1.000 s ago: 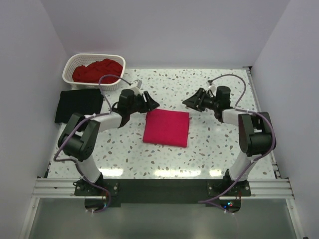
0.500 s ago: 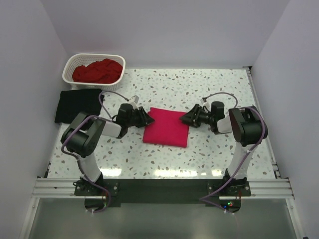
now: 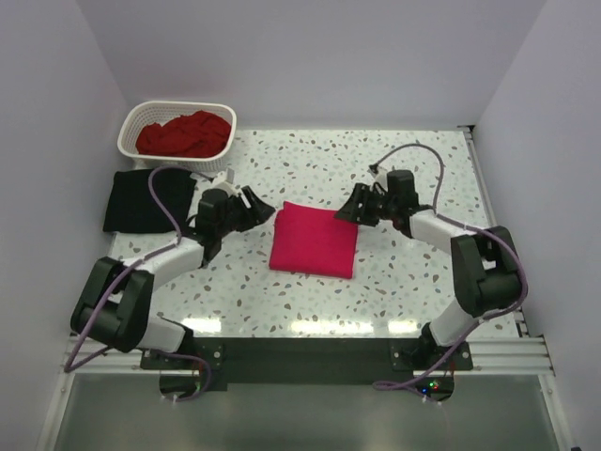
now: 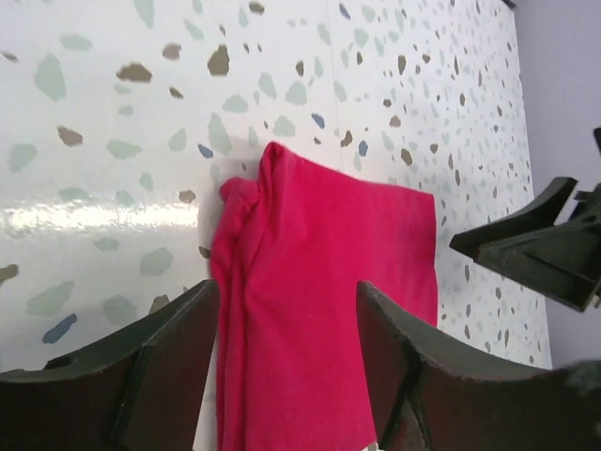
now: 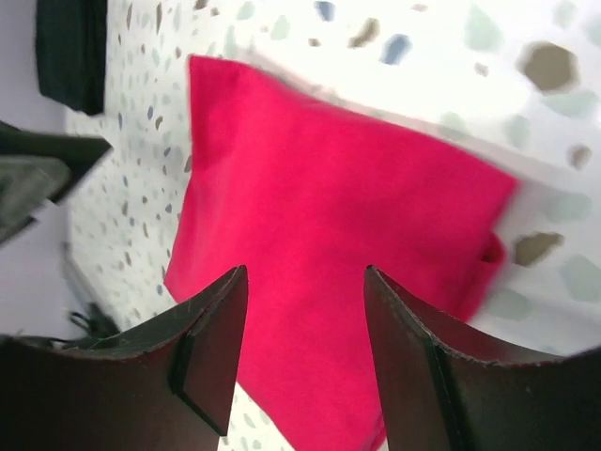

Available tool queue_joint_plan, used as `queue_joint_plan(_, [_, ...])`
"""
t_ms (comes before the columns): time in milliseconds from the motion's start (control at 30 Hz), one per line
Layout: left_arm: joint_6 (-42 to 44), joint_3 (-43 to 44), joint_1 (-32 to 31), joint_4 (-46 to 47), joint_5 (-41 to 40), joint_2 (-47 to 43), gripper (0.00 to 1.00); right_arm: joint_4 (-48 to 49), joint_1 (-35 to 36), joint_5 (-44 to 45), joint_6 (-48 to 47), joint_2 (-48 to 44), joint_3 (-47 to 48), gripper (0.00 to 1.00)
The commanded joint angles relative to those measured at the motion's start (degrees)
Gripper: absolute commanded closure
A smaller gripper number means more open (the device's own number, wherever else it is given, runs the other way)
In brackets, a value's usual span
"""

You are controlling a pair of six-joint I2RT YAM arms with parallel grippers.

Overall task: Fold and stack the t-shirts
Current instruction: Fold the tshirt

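One folded t-shirt [image 3: 315,241] — between left end effector [image 3: 261,207] and right end effector [image 3: 346,209].

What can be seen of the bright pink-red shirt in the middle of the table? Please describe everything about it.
The pink-red shirt is plain soft fabric, folded into a flat, nearly square packet. It lies slightly turned on the speckled table. One edge shows layered folds and a small bunched corner. The left gripper and right gripper stand open near its far corners, gripping nothing.
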Motion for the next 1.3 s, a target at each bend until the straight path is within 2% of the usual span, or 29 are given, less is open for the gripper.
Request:
queue_joint_plan(0, [4.8,6.4,0.1,-14.9,-8.2,-7.7,0.32,-21.0,9.0,13.4,-13.1,-5.6,6.6,0.43])
queue_joint_plan(33, [6.6,7.8,0.2,-22.7,-10.2,-8.9,0.22,-22.9,10.7,15.2,-14.1,-6.2,8.7,0.42])
queue_joint_plan(67, [7.5,9.3,0.3,-27.5,-14.5,-10.9,0.19,-24.9,12.7,19.6,-15.5,-6.9,9.9,0.42])
queue_joint_plan(100, [8.4,12.4,0.4,-34.9,-16.4,-11.6,0.11,-28.1,16.7,21.8,-16.0,-7.0,11.0,0.41])
queue_joint_plan(200, [12.7,16.5,0.9,-44.0,-19.3,-13.4,0.01,-32.2,25.0,28.1,-17.6,-6.2,15.2,0.4])
queue_joint_plan(333, [19.5,17.1,4.3,-49.2,-17.1,-14.2,0.0,-35.8,34.9,34.9,-19.6,-2.0,22.2,0.41])
queue_joint_plan(500, [21.2,11.0,12.3,-49.9,-12.2,-15.0,0.0,-41.5,46.6,43.4,-24.5,7.9,31.9,0.43])
queue_joint_plan(600, [20.8,7.6,14.8,-48.3,-10.6,-16.1,0.0,-42.4,50.6,47.2,-26.0,11.6,36.7,0.46])
queue_joint_plan(800, [20.6,7.7,16.0,-47.9,-9.6,-17.2,0.0,-43.5,53.4,50.6,-26.5,19.0,41.9,0.52])
queue_joint_plan(833, [20.5,7.4,16.0,-47.6,-9.3,-17.5,0.0,-43.9,53.5,50.8,-26.1,18.9,41.8,0.56])
queue_joint_plan(933, [19.5,5.8,15.9,-45.5,-5.6,-18.9,0.0,-40.7,52.9,50.6,-22.9,14.2,36.6,0.57])
queue_joint_plan(967, [19.0,5.1,15.9,-44.4,-1.2,-19.2,0.01,-39.8,51.6,49.5,-22.0,10.0,34.9,0.55])
queue_joint_plan(1067, [15.6,2.4,13.2,-39.6,5.4,-20.3,0.02,-34.5,46.6,41.4,-17.7,2.7,25.6,0.51])
queue_joint_plan(1100, [14.8,1.9,9.1,-37.5,5.7,-20.5,0.02,-31.1,45.0,36.5,-16.6,-2.6,22.9,0.48])
queue_joint_plan(1133, [12.8,2.0,6.5,-36.4,5.5,-20.1,0.02,-29.2,43.2,35.2,-14.1,-5.2,17.2,0.48])
queue_joint_plan(1200, [10.1,2.0,-0.1,-31.5,5.9,-19.3,0.02,-24.2,37.6,29.8,-11.8,-12.2,12.0,0.45])
queue_joint_plan(1267, [6.2,1.7,-3.3,-26.9,7.0,-17.7,0.03,-20.8,31.7,22.5,-8.6,-16.0,5.3,0.44])
